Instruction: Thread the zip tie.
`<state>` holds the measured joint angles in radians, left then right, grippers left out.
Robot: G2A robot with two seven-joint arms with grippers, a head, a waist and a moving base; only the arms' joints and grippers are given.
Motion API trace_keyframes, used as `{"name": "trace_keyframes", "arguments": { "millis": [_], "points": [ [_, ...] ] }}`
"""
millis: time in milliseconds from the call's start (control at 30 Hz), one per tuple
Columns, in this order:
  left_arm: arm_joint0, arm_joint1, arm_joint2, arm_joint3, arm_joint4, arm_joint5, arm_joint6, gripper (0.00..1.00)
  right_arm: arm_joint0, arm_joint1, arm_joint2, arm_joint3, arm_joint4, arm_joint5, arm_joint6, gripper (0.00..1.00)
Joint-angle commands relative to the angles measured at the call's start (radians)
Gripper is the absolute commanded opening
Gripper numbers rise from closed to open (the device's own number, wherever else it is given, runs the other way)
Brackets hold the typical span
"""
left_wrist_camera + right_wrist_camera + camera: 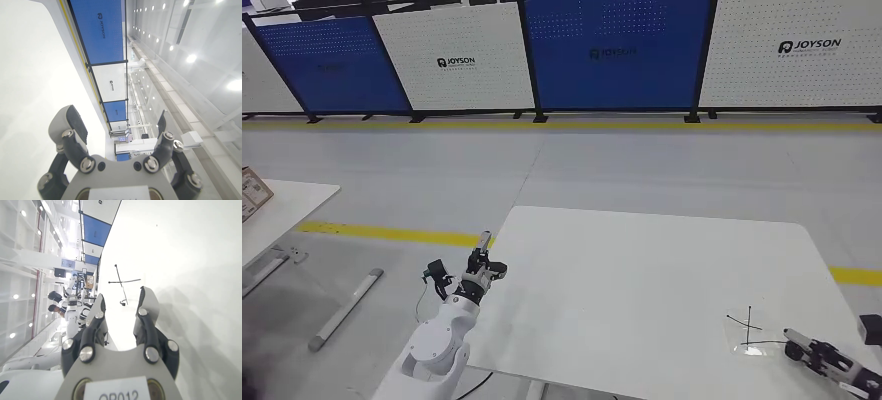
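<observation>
At the white table's (642, 270) near right corner lie three thin black zip ties (750, 322) (121, 281), two crossed and one curled, just ahead of the right gripper (790, 334) (122, 291), whose ribbed fingers are spread. The left gripper (482, 245) (117, 108), likewise spread, hovers by the left edge.

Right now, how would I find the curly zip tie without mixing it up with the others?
Find the white table, then its near corner beside the right pincer, where black zip ties lie. Two of them lie straight and cross each other. The curly zip tie lies closest to the pincer, and its end bends into a little hook.
</observation>
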<state>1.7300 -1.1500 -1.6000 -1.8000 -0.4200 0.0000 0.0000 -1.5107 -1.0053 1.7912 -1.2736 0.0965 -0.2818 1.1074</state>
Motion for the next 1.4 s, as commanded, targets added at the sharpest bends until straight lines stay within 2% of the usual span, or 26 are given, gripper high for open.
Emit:
{"name": "trace_keyframes", "arguments": {
  "millis": [0,33,167,233,400,633,833,933,1367],
  "points": [
    [0.0,0.0,0.0,0.0,0.0,0.0,0.0,1.0,0.0,0.001,-0.002,0.0,-0.001,0.0,-0.003,0.33],
    [0.0,0.0,0.0,0.0,0.0,0.0,0.0,1.0,-0.001,0.002,-0.004,-0.001,-0.002,0.0,-0.006,0.28],
    [0.0,0.0,0.0,0.0,0.0,0.0,0.0,1.0,-0.002,0.006,-0.01,-0.004,-0.007,0.003,-0.01,0.25],
    [0.0,0.0,0.0,0.0,0.0,0.0,0.0,1.0,-0.003,0.007,-0.012,-0.006,-0.01,0.003,-0.013,0.2],
    [0.0,0.0,0.0,0.0,0.0,0.0,0.0,1.0,-0.006,0.011,-0.022,-0.013,-0.014,0.006,-0.023,0.0],
    [0.0,0.0,0.0,0.0,0.0,0.0,0.0,1.0,-0.024,0.015,-0.009,-0.036,0.041,-0.019,-0.02,0.0],
    [0.0,0.0,0.0,0.0,0.0,0.0,0.0,1.0,-0.062,0.016,0.039,-0.046,0.214,-0.058,-0.008,0.0],
    [0.0,0.0,0.0,0.0,0.0,0.0,0.0,1.0,-0.061,0.016,0.041,-0.031,0.318,-0.036,0.056,0.0],
    [0.0,0.0,0.0,0.0,0.0,0.0,0.0,1.0,-0.061,0.016,0.041,-0.031,0.318,-0.036,0.056,0.0]
  ]
}}
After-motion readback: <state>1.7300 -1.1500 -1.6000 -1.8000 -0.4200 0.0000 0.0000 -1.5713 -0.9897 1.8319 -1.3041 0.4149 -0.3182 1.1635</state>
